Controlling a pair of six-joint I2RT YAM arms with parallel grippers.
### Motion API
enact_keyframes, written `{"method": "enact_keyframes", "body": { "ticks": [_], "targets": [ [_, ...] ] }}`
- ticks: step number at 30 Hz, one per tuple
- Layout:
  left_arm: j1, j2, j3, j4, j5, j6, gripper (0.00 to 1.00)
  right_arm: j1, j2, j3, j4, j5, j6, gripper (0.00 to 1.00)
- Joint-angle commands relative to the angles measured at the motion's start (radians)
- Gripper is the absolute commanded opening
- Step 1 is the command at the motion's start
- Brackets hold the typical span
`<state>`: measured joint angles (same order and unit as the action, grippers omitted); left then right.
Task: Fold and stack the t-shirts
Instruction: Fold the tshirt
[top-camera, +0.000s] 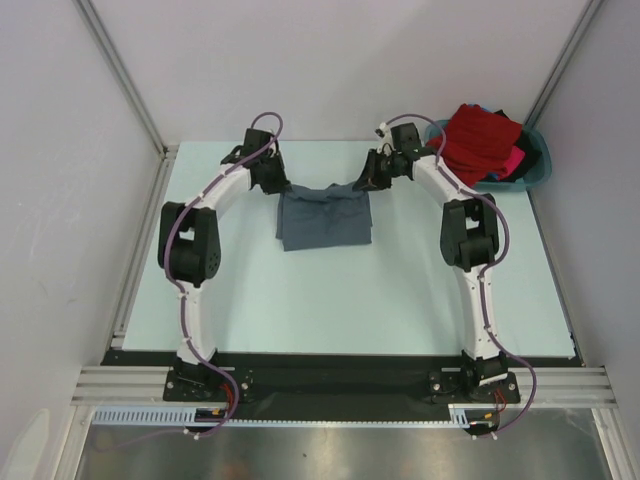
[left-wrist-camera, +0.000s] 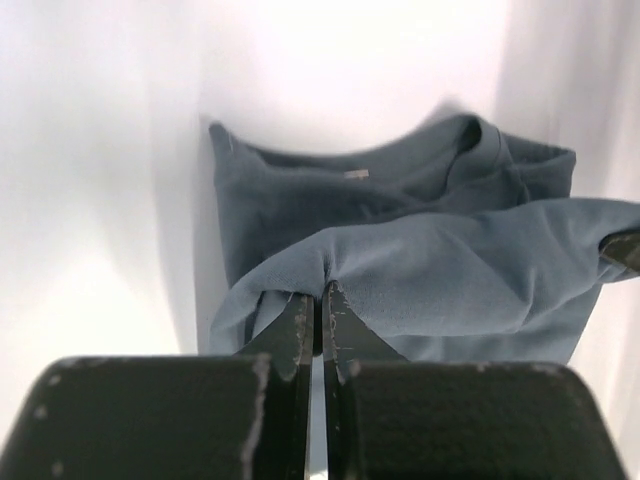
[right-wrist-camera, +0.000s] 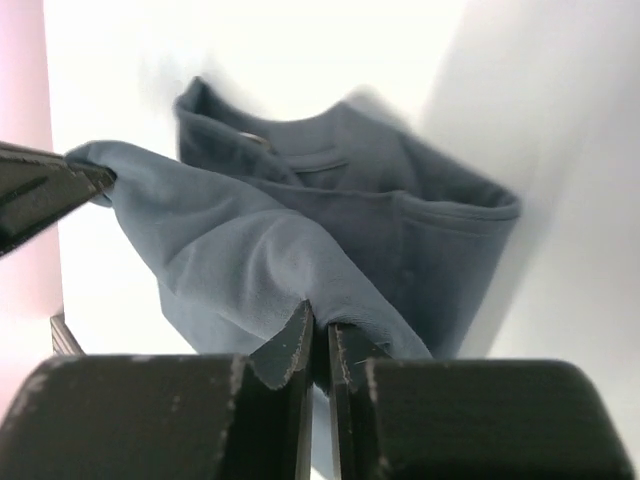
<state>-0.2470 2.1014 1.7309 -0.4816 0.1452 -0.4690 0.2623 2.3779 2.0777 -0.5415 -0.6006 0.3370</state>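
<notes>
Pinching the slate-grey t-shirt (top-camera: 325, 222) by its raised edge, left fingers (left-wrist-camera: 304, 312) and right fingers (right-wrist-camera: 299, 328) both clamp cloth, seemingly to fold it over; it lies left of the teal basin (top-camera: 537, 172) holding red t-shirts (top-camera: 482, 135).

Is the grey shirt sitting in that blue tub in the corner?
No, the grey shirt lies out on the table, and the teal basin holds a red shirt.

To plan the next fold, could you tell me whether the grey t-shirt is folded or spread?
Partly folded: the grey t-shirt lies doubled over, one edge pinched in both jaws.
</notes>
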Motion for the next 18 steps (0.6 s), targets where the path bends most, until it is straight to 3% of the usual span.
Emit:
{"method": "enact_keyframes", "body": {
  "ticks": [1,3,4,5,8,11,18],
  "targets": [
    [0.029,0.058,0.090,0.028,0.070,0.001,0.01,-0.020,0.047,0.088,-0.017,-0.033,-0.007,0.13],
    [0.037,0.091,0.104,0.035,0.085,-0.008,0.11,-0.032,0.069,0.088,0.000,-0.034,0.000,0.40],
    [0.038,0.100,0.107,0.041,0.082,-0.010,0.24,-0.037,0.073,0.088,0.011,-0.039,0.000,0.47],
    [0.044,0.111,0.107,0.047,0.080,-0.010,0.49,-0.046,0.078,0.088,0.018,-0.039,0.000,0.55],
    [0.058,0.105,0.086,0.099,0.083,-0.025,0.72,-0.061,0.081,0.076,0.067,-0.036,-0.001,0.62],
    [0.066,0.072,0.041,0.169,0.050,-0.031,0.80,-0.072,0.066,0.067,0.092,-0.013,-0.030,0.67],
    [0.068,-0.079,-0.057,0.233,0.043,-0.019,0.85,-0.083,-0.091,0.009,0.086,0.070,-0.098,0.73]
  ]
}}
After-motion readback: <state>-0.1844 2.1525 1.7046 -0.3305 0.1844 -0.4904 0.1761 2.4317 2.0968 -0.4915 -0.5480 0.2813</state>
